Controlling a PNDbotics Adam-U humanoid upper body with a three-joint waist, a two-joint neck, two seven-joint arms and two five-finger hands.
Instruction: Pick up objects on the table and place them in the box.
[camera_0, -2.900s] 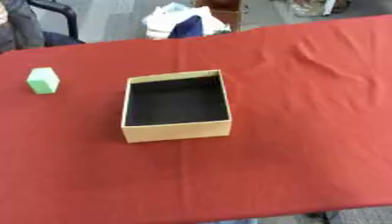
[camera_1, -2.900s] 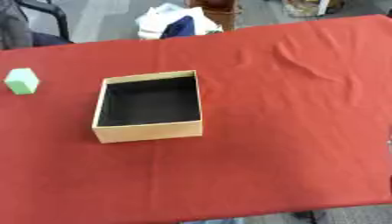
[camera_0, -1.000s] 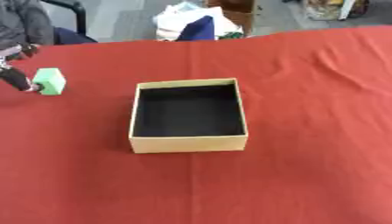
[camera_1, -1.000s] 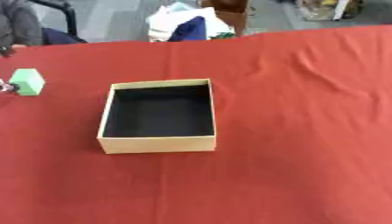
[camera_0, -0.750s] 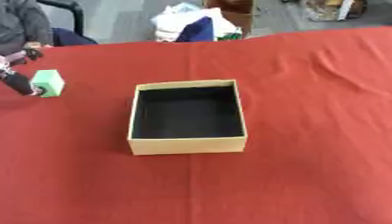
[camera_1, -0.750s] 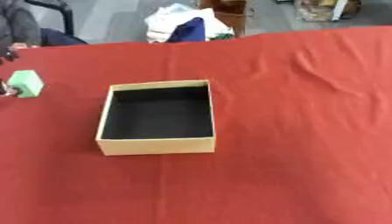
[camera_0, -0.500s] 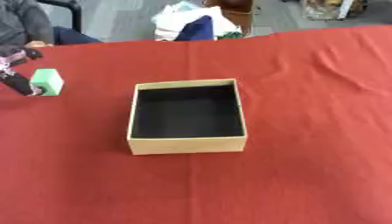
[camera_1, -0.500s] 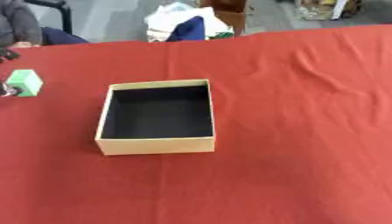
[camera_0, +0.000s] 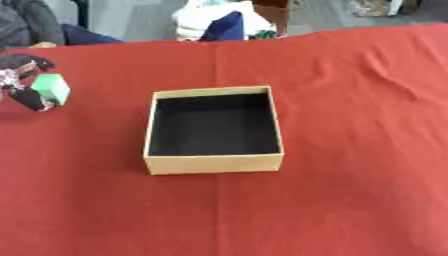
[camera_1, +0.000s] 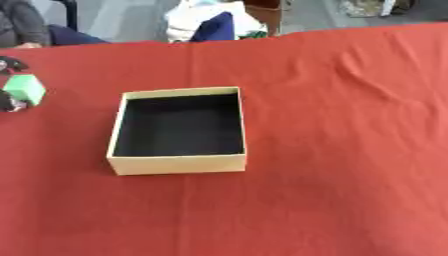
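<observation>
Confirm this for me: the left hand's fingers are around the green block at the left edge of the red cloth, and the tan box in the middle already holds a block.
One part is wrong: the tan box is empty, its dark inside bare in the left eye view. The rest stands: the left hand has its fingers around the green block at the red cloth's left edge.

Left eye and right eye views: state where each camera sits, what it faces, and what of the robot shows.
Left eye view: in the head, looking down at the red table; the left hand closes around the green block at the left edge.
Right eye view: beside it, same aim; only fingers of that hand show.
Shared: the open tan box, empty inside, and the block.
</observation>
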